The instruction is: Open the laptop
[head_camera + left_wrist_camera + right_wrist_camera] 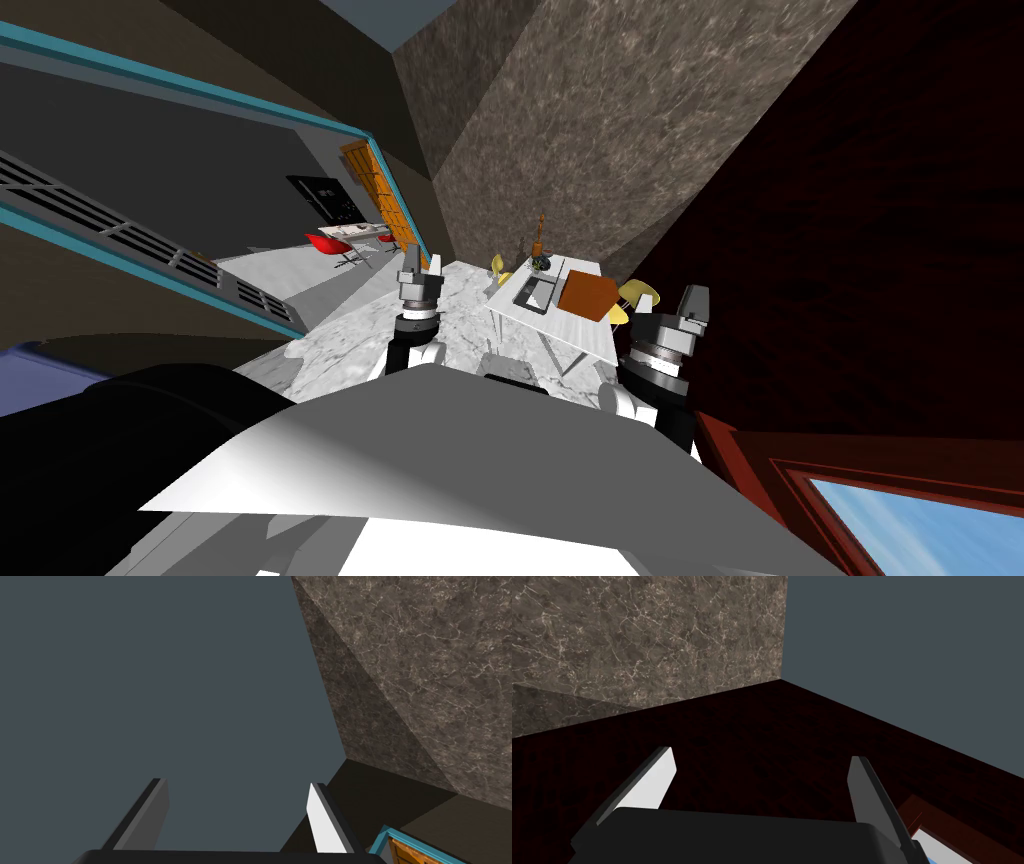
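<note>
2 empty hands: the left gripper (237, 783) and the right gripper (762, 753) both stand with fingers spread apart. The laptop (537, 292), probably the dark flat slab on the white table (582, 330), lies well ahead. Drive close and square up before you reach for its lid edge.

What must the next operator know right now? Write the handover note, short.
Left hand: open, empty, pointing upward in front of me.
Right hand: open, empty, pointing upward too.
The white table stands ahead, beyond both hands, with yellow chairs around it. On it lie a flat dark thing with a light grey middle, possibly the laptop, and a brown flat square beside it. They are too small to tell which is the laptop.
Done: nothing yet; neither hand is at the table.
Left: get closer to the table, confirm the laptop, lift its lid.
</note>
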Robot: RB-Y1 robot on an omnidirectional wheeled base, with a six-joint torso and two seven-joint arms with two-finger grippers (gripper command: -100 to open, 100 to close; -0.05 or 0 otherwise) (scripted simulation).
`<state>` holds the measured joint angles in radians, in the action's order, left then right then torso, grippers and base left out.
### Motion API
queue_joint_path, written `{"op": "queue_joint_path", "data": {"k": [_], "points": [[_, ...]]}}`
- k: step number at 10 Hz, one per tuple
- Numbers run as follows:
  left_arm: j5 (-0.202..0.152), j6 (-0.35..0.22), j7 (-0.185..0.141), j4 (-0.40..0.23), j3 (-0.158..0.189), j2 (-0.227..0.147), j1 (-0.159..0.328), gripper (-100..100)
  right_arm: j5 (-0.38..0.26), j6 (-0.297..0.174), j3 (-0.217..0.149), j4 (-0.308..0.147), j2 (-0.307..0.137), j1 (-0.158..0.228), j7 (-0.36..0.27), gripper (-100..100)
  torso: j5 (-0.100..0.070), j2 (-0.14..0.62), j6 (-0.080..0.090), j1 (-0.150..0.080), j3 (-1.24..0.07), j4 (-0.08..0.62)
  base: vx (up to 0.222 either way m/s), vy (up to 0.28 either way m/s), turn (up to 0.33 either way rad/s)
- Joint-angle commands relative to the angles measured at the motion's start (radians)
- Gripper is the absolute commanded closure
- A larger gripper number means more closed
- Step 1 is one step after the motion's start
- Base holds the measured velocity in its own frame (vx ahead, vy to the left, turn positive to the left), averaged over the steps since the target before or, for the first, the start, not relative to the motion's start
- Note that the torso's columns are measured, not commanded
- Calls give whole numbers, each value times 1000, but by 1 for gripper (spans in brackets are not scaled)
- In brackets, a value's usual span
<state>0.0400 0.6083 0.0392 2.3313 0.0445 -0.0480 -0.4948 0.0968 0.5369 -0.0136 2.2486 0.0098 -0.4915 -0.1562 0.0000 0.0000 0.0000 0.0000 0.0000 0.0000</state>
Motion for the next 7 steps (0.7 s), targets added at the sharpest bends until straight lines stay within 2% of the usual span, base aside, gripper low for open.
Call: {"op": "queue_joint_path", "data": {"k": [1,7], "points": [[0,0,0,0,0,0,0,0,0,0,0,0,0,0,0,0,0,40,0,0,-82,41,0,0,0],[0,0,0,0,0,0,0,0,0,0,0,0,0,0,0,0,0,470,0,0,-939,470,0,0,0]]}}
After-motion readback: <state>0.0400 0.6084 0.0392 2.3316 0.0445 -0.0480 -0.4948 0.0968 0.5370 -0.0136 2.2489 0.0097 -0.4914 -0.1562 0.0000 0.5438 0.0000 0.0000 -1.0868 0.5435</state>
